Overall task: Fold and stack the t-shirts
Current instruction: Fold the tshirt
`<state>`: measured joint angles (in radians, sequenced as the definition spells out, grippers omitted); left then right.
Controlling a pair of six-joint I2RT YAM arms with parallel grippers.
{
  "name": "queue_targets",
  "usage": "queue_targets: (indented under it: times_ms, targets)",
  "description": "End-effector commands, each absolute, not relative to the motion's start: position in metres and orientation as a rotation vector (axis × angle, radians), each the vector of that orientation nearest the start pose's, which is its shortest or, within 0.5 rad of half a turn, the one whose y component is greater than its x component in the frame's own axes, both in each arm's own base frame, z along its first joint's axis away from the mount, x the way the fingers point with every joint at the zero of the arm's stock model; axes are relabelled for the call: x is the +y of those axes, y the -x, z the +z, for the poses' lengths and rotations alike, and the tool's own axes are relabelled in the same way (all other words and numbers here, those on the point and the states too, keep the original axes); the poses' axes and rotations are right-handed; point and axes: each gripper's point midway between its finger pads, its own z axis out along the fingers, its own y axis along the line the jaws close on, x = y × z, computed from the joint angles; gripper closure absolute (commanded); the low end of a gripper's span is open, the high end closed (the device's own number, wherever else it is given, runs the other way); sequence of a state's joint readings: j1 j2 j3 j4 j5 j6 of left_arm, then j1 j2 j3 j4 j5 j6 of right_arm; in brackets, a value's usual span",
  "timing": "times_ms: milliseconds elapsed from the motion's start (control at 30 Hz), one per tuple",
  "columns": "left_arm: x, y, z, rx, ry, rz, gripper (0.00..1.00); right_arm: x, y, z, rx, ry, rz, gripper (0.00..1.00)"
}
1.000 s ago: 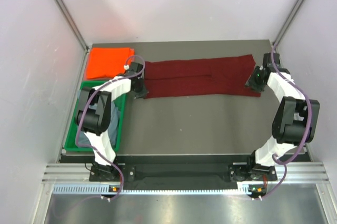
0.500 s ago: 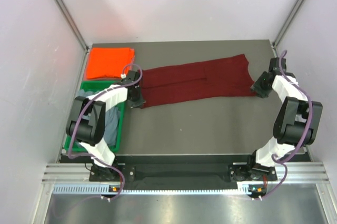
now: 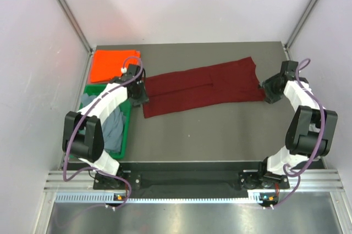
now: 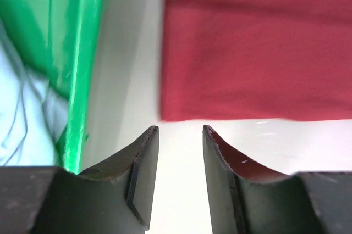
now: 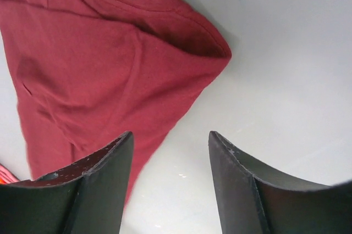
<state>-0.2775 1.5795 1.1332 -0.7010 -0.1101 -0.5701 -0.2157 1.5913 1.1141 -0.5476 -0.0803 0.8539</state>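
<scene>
One maroon t-shirt between left pincer and right pincer, both spread, empty, at its ends.

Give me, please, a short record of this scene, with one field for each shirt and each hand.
dark maroon cloth t-shirt: folded into a long strip, flat on the table
bright orange cloth t-shirt: folded, far left corner
grey-blue cloth t-shirt: crumpled in green plastic tray
left hand: open, empty, at maroon shirt's left end
right hand: open, empty, at its right end
</scene>
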Motion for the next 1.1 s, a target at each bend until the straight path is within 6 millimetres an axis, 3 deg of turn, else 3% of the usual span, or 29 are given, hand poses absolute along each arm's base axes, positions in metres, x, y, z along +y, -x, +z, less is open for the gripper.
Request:
queue_targets:
  times_ms: [0,33,67,133,200,233,267,333,367,433,567,700,800,900,1067]
  targets:
    - [-0.109,-0.350,0.129,2.579,0.369,-0.204,0.57,-0.031,-0.395,0.110,2.143,-1.483,0.334,0.42]
    - [-0.114,-0.355,0.133,2.570,0.350,-0.236,0.57,-0.022,-0.396,0.100,2.192,-1.501,0.317,0.42]
    - [-0.118,-0.359,0.137,2.560,0.334,-0.264,0.57,-0.025,-0.410,0.112,2.162,-1.503,0.293,0.43]
    - [-0.125,-0.367,0.146,2.549,0.300,-0.301,0.57,-0.017,-0.421,0.103,2.196,-1.507,0.234,0.43]
    - [-0.126,-0.372,0.157,2.528,0.277,-0.304,0.56,-0.011,-0.433,0.110,2.185,-1.536,0.222,0.42]
    - [-0.126,-0.373,0.159,2.523,0.270,-0.305,0.56,-0.004,-0.435,0.099,2.210,-1.544,0.186,0.43]
    - [-0.126,-0.373,0.160,2.515,0.263,-0.306,0.55,0.000,-0.446,0.106,2.176,-1.564,0.193,0.42]
    - [-0.126,-0.375,0.163,2.495,0.252,-0.312,0.55,0.004,-0.451,0.092,2.190,-1.589,0.137,0.42]
    - [-0.126,-0.376,0.163,2.492,0.249,-0.312,0.55,0.005,-0.461,0.098,2.162,-1.597,0.145,0.42]
    - [-0.133,-0.374,0.163,2.490,0.230,-0.362,0.55,0.020,-0.468,0.085,2.199,-1.574,0.106,0.42]
    - [-0.134,-0.374,0.162,2.497,0.192,-0.361,0.55,0.018,-0.490,0.077,2.186,-1.556,0.080,0.42]
    - [-0.128,-0.375,0.167,2.499,0.158,-0.310,0.54,0.007,-0.492,0.059,2.211,-1.528,-0.013,0.43]
    - [-0.131,-0.377,0.181,2.467,0.162,-0.341,0.54,0.004,-0.490,0.046,2.235,-1.528,-0.035,0.43]
    - [-0.141,-0.382,0.186,2.438,0.125,-0.356,0.45,0.004,-0.492,0.029,2.269,-1.515,-0.051,0.43]
    - [-0.151,-0.381,0.179,2.478,0.106,-0.387,0.44,-0.007,-0.508,0.029,2.274,-1.419,-0.107,0.43]
